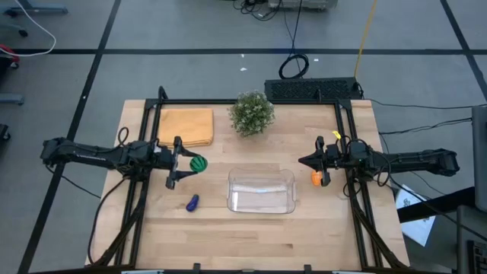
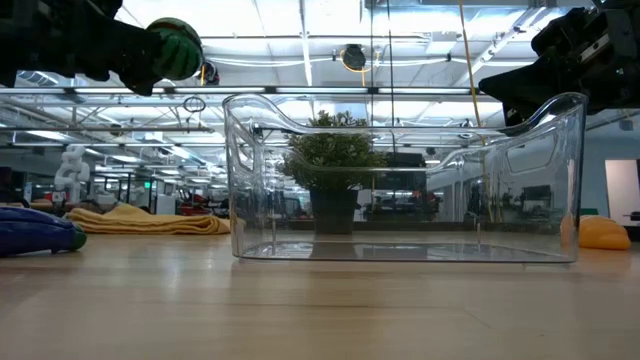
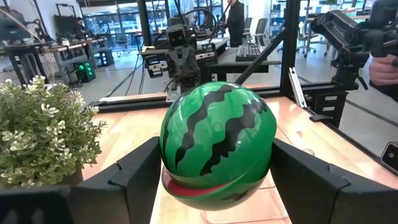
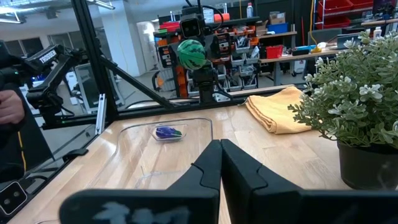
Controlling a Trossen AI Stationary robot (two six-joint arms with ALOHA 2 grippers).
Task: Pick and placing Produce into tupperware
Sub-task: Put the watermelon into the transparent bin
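Observation:
The green dark-striped ball (image 1: 198, 162) is shut in my left gripper (image 1: 189, 163), left of the tupperware and high above the table in the low view (image 2: 178, 48). The clear rectangular tupperware (image 1: 261, 190) stands on its flat bottom at mid-table with nothing in it. The purple piece (image 1: 192, 202) lies on the table to its left, near the front. The small orange piece (image 1: 316, 179) rests on the table by the tupperware's right end. My right gripper (image 1: 310, 161) hovers shut beside and above the orange piece, touching nothing. My left gripper pinches the ball (image 3: 217, 146) between its two fingers, one finger (image 3: 140, 177) on each opposite side at about mid-height. The fingers come in level from the table's left. The ball is lifted clear of the table, stripes running top to bottom.
A bushy potted plant (image 1: 252, 113) stands behind the tupperware toward the far edge. A folded yellow-orange cloth (image 1: 185, 126) lies at the far left. Black frame rails (image 1: 144, 198) run along both sides of the table. Bare wood lies in front of the tupperware.

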